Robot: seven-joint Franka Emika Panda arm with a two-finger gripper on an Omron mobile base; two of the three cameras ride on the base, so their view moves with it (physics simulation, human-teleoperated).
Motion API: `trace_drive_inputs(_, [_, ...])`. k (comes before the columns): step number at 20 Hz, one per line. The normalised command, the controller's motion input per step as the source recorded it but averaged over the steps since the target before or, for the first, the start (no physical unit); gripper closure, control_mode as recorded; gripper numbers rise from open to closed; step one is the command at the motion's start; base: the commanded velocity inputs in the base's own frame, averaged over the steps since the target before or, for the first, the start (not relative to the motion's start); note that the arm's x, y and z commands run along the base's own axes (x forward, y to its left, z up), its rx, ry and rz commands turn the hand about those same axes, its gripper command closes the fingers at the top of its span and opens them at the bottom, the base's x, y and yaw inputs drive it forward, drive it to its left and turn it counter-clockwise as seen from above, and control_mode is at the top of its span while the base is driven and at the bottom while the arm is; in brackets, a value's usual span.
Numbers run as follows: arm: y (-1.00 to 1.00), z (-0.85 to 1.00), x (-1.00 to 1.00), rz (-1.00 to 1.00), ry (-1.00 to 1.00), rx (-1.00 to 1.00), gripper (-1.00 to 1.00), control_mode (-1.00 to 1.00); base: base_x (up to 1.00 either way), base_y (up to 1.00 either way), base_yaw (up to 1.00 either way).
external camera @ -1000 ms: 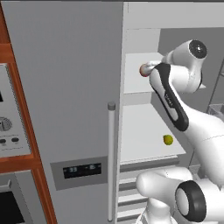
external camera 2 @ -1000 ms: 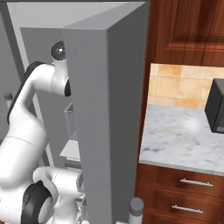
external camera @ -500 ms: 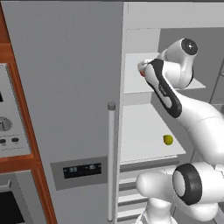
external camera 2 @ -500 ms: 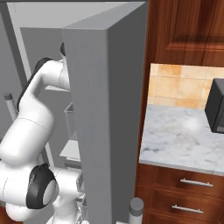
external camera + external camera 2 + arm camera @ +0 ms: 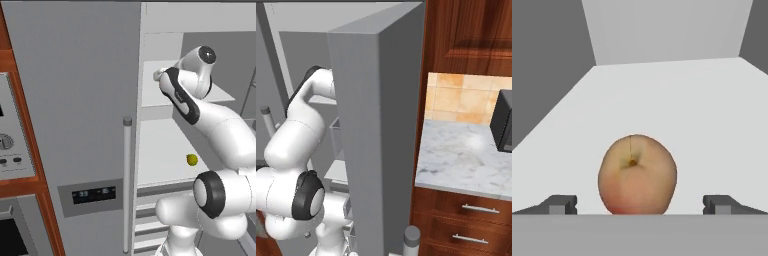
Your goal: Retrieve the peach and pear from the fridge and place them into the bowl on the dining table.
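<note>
The fridge (image 5: 75, 100) stands with its right door (image 5: 376, 125) swung open. My arm reaches in over the upper white shelf (image 5: 220, 95). In the hand view the peach (image 5: 637, 172), orange with a red blush, rests on that shelf, stem dimple facing the camera. It sits just in front of my gripper (image 5: 640, 204), between the two widely parted fingertips (image 5: 561, 204), and no contact shows. The small yellow-green pear (image 5: 192, 159) lies on the shelf below, under my forearm. The bowl and the dining table are out of view.
The closed left fridge door carries a long bar handle (image 5: 127, 185) and a dark display panel (image 5: 94, 192). A wall oven with knobs (image 5: 7, 145) is at far left. Right of the open door are a marble counter (image 5: 466, 160), a dark appliance (image 5: 503, 122) and wooden drawers (image 5: 476, 225).
The arm has pushed further onto the upper shelf, its elbow swinging up. The peach, seen beside the wrist in the earlier left base views, is now covered by the arm there.
</note>
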Motion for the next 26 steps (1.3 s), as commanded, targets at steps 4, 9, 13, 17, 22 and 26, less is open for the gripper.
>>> trace_drive_inputs(4, [0.00, -0.10, 0.35, 0.00, 0.00, 0.00, -1.00, -1.00, 0.00, 0.00, 0.00])
trace_drive_inputs(9, [0.00, -0.11, 0.22, 0.00, 0.01, 0.00, -1.00, -1.00, 0.00, 0.00, 0.00])
trace_drive_inputs(13, [0.00, -0.18, 0.15, 0.00, 0.02, 0.00, -1.00, -1.00, 0.00, 0.00, 0.00])
trace_drive_inputs(17, [0.00, -0.20, 0.19, 0.00, 0.03, 0.00, 1.00, -1.00, 0.00, 0.00, 0.00])
trace_drive_inputs(22, [0.00, -0.40, 0.03, 0.00, 0.11, 0.00, 1.00, -1.00, 0.00, 0.00, 0.00])
trace_drive_inputs(26, [0.00, -0.30, 0.02, 0.00, 0.13, 0.00, 1.00, -1.00, 0.00, 0.00, 0.00])
